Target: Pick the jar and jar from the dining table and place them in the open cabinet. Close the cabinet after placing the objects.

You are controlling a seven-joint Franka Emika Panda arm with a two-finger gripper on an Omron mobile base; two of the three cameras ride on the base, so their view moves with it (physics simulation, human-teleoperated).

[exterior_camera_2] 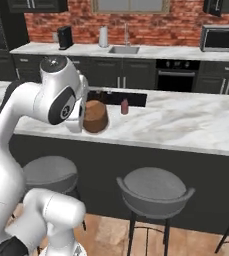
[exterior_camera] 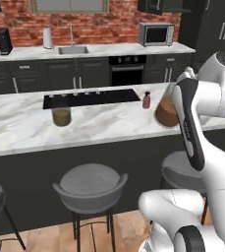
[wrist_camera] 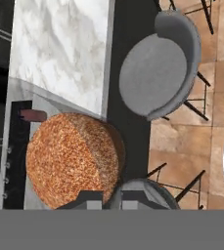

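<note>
From the hand view, the tool (wrist_camera: 106,195) is shut on the reddish-brown jar (wrist_camera: 72,158), which sits at its 10 to 11 o'clock, upright axis running along the fingers, rim clamped at the near edge. The jar appears lifted just above the marble surface (exterior_camera: 25,128) near its front edge, above the grey stools (exterior_camera: 89,184). Out of the hand view, the olive-yellow jar (exterior_camera: 61,116) stands beside the black cooktop (exterior_camera: 92,97). Next comes carrying it toward the cabinet.

Reddish-brown grainy jar (wrist_camera: 72,158), olive-yellow jar (exterior_camera: 61,117), white grey-veined dining table (exterior_camera: 20,125).
</note>
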